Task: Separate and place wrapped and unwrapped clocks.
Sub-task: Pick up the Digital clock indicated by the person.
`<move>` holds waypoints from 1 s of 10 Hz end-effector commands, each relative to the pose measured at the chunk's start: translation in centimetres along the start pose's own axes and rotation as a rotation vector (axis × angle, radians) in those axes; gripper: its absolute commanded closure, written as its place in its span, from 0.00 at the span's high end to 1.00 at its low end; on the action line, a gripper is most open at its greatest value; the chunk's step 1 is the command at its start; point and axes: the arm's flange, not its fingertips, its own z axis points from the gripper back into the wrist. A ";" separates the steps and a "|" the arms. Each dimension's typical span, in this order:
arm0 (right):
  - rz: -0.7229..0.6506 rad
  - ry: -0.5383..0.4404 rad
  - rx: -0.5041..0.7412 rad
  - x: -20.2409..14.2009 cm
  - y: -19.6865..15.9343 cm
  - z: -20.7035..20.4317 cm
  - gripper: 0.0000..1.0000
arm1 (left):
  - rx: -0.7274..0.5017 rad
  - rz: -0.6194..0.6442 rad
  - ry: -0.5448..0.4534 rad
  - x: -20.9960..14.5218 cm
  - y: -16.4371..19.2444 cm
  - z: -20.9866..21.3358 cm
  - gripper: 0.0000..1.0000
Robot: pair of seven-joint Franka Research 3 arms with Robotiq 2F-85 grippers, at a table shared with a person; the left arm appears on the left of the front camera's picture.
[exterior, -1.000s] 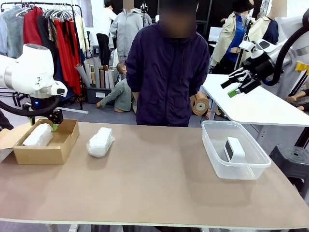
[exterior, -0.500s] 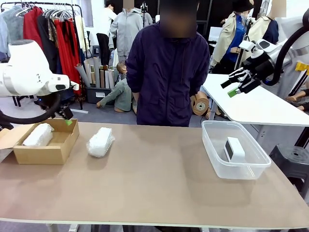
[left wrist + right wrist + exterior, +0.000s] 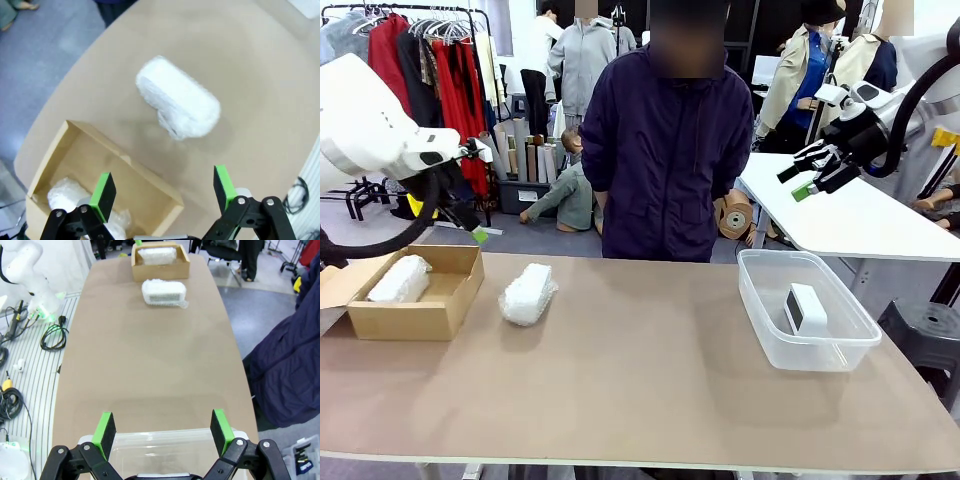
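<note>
Bubble-wrapped white clock (image 3: 398,279) lies inside the open brown cardboard box (image 3: 445,312). A second bubble-wrapped clock (image 3: 527,293) rests on the tan table (image 3: 640,390) just right of that box. Far right of the box, a clear plastic tub (image 3: 810,352) holds the bare white digital clock (image 3: 806,308). The left gripper (image 3: 165,187) hovers above the box, jaws apart and empty. The right gripper (image 3: 798,182), raised far right of the box, is likewise spread.

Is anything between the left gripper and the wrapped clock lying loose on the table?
Nothing visible. The open left gripper hangs by the cardboard box; only air and bare table separate it from the wrapped clock.
</note>
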 end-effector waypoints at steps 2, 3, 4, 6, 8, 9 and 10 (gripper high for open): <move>0.008 0.017 0.005 0.2 0.3 0.0 1.00 | -0.254 -0.255 -0.021 0.3 1.8 4.2 1.00; 0.008 0.017 0.005 0.2 0.3 0.0 1.00 | -0.289 -0.315 -0.062 0.4 2.2 4.9 1.00; 0.008 0.017 0.005 0.2 0.3 0.0 1.00 | -0.312 -0.342 -0.064 0.3 3.4 5.7 1.00; 0.008 0.017 0.005 0.2 0.3 0.0 1.00 | -0.368 -0.476 -0.159 -0.7 5.4 7.1 1.00; 0.008 0.017 0.005 0.2 0.3 0.0 1.00 | -0.370 -0.615 -0.307 -2.2 6.6 7.3 1.00; 0.008 0.017 0.005 0.2 0.3 0.0 1.00 | -0.383 -0.603 -0.360 -2.6 7.3 7.3 1.00; 0.008 0.017 0.005 0.2 0.3 0.0 1.00 | -0.388 -0.585 -0.419 -3.2 8.0 7.3 1.00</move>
